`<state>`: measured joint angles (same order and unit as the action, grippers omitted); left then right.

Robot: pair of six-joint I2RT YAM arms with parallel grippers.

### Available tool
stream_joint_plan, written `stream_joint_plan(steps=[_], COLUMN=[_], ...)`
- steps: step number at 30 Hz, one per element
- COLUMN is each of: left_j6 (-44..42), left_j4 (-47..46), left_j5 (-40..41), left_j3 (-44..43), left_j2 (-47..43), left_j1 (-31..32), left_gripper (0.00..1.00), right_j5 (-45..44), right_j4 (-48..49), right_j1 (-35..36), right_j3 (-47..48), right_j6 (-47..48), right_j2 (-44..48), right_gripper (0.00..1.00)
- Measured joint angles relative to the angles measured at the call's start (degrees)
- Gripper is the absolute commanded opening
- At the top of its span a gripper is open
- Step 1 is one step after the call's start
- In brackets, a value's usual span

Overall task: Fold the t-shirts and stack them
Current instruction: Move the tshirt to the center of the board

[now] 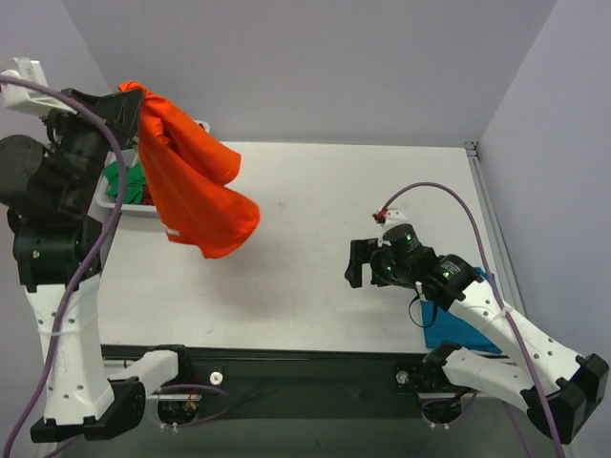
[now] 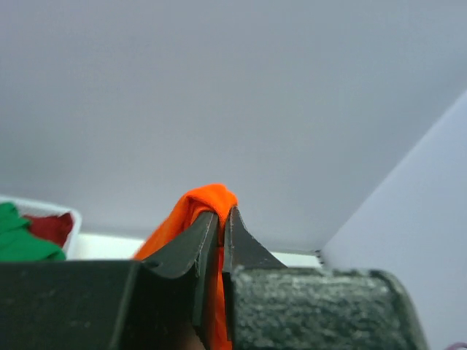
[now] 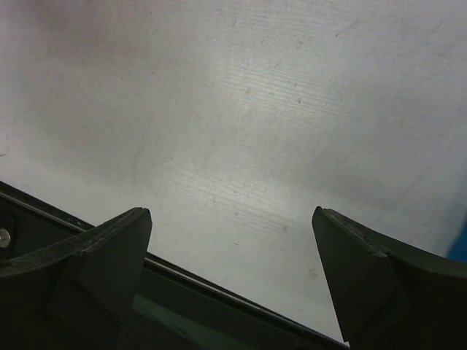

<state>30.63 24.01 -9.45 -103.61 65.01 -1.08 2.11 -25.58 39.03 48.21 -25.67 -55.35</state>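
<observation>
My left gripper [image 1: 136, 95] is raised high at the back left and is shut on the bright orange t-shirt [image 1: 196, 186], which hangs crumpled in the air above the table. In the left wrist view the jaws [image 2: 222, 217] pinch a fold of the orange t-shirt [image 2: 204, 198]. The green t-shirt [image 1: 122, 181] lies in the white tray [image 1: 116, 207]; it also shows in the left wrist view [image 2: 16, 235], beside the dark red t-shirt [image 2: 51, 226]. The teal blue t-shirt [image 1: 458, 330] lies at the front right under the right arm. My right gripper [image 1: 359, 263] is open and empty above bare table [image 3: 232, 219].
The tray stands at the table's left edge behind the hanging shirt, and its rim [image 2: 74, 217] shows in the left wrist view. The table's front edge with a black rail [image 1: 286, 358] runs just below the right gripper. A metal strip [image 1: 492, 224] borders the right side.
</observation>
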Motion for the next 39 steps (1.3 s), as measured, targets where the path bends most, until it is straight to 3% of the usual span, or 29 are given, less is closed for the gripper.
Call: stream_joint_plan(steps=[4,9,13,17,18,20,22,23,28,32,35,39], left_j6=[1.6,2.3,2.8,4.0,4.3,4.7,4.6,4.6,5.4,8.2,11.5,14.8], left_j4=[-5.1,-9.8,-10.8,-10.9,-10.1,-8.6,-6.5,-5.9,-3.6,-0.7,1.1,2.8], left_j5=[-2.5,-0.5,3.8,3.9,3.3,2.4,2.0,2.1,8.5,17.7,23.5,25.4], left_j3=[4.2,17.0,24.6,24.6,23.5,20.2,17.9,17.6,20.9,31.8,42.0,53.4], left_j2=[-4.3,-3.6,6.5,22.9,27.3,34.9,38.5,38.9,32.3,18.2,8.2,3.1], left_j1=[4.8,18.1,29.7,35.5,36.2,36.8,36.9,36.9,37.0,36.9,36.4,33.6], left_gripper=[0.00,0.00,0.00,0.01,0.22,0.47,0.58,0.58,0.56,0.48,0.45,0.45], right_j5=[-0.4,-0.5,-1.8,-3.0,-3.3,-4.0,-5.0,-5.5,-7.5,-7.5,-6.3,-4.3], right_j4=[0.0,0.0,0.0,0.1,0.1,0.0,0.1,0.1,1.5,5.9,10.6,15.7], right_j1=[0.0,0.0,0.0,0.1,0.1,0.4,0.5,0.6,0.7,-0.4,-2.0,-4.2], right_j3=[0.0,0.0,-0.8,-3.1,-3.9,-5.3,-6.6,-7.3,-9.0,-8.2,-5.0,-1.5], right_j6=[-0.9,-2.7,-4.6,-7.0,-7.5,-8.6,-9.4,-9.7,-10.5,-10.4,-10.1,-9.6], right_j2=[2.5,4.4,4.9,5.7,6.0,6.5,6.9,7.1,5.5,-1.2,-11.7,-21.2], right_gripper=[1.00,1.00,1.00,1.00,1.00,1.00,0.99,0.98,0.93,0.82,0.76,0.75])
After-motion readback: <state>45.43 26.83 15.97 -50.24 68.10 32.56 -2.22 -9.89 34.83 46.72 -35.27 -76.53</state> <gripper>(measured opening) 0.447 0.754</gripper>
